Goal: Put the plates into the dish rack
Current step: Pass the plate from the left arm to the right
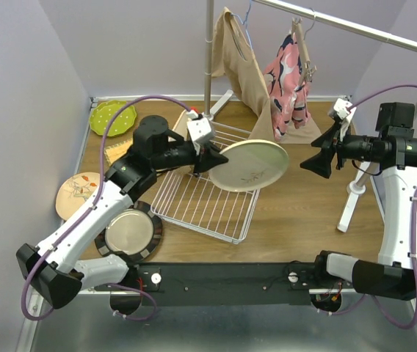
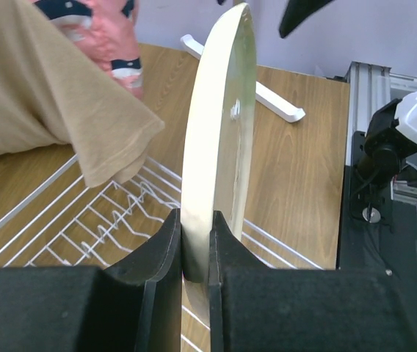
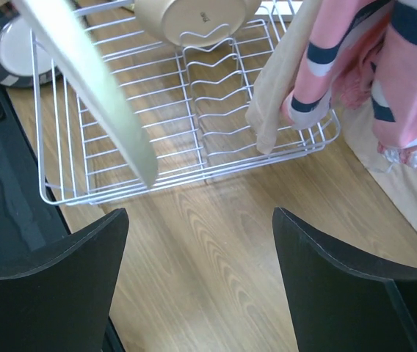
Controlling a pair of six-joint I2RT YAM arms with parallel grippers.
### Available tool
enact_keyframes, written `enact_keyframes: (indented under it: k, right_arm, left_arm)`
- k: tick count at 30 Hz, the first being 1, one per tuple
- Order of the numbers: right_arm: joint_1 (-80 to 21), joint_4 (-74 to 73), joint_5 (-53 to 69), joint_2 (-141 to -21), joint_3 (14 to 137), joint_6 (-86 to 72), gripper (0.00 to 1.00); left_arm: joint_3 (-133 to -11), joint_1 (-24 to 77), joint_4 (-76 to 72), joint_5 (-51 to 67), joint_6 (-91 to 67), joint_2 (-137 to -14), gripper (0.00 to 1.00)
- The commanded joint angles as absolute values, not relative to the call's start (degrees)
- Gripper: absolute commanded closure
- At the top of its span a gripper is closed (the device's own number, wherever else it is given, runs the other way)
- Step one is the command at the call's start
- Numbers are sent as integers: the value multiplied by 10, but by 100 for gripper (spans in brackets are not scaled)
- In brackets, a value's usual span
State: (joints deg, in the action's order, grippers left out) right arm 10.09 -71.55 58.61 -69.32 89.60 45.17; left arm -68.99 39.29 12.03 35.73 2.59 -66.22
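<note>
Cream plate [image 1: 251,167] — stands on edge, slightly tilted, raised over the right side of the dish rack [image 1: 201,205]; contact with the wires cannot be told. Gripped at its rim between the narrowly set jaws of the left gripper [image 2: 194,220].

Rack sits askew on the wooden table [image 1: 304,213]. To its left:
- dark-rimmed silvery plate [image 1: 129,232], flat by the near corner
- tan floral plate [image 1: 76,194], further left
- lime green dotted plate [image 1: 111,117], at the far left corner

Right gripper [image 1: 315,161] — jaws spread wide, holding nothing, raised to the right of the held plate and apart from it.

Beige garment [image 1: 241,66] and pink patterned garment [image 1: 289,81] hang from a rail over the rack's far end.
</note>
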Motion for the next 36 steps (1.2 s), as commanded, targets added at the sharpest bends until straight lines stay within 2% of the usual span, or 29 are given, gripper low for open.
enact_keyframes:
  k: [1, 8, 15, 27, 36]
  right_arm:
    - [103, -766, 616, -686, 872, 545, 13]
    - [97, -795, 630, -667, 813, 662, 12]
    - [95, -777, 657, -624, 740, 765, 12]
    - [95, -368, 644, -441, 561, 600, 2]
    - [95, -133, 660, -349, 440, 562, 2]
  left_arm:
    - [-737, 338, 120, 484, -24, -653, 100]
    - [-749, 302, 110, 544, -207, -674, 100]
    - [-740, 262, 90, 504, -394, -664, 100]
    - [-694, 233, 35, 475, -688, -664, 100]
    - [-676, 233, 108, 475, -725, -660, 100]
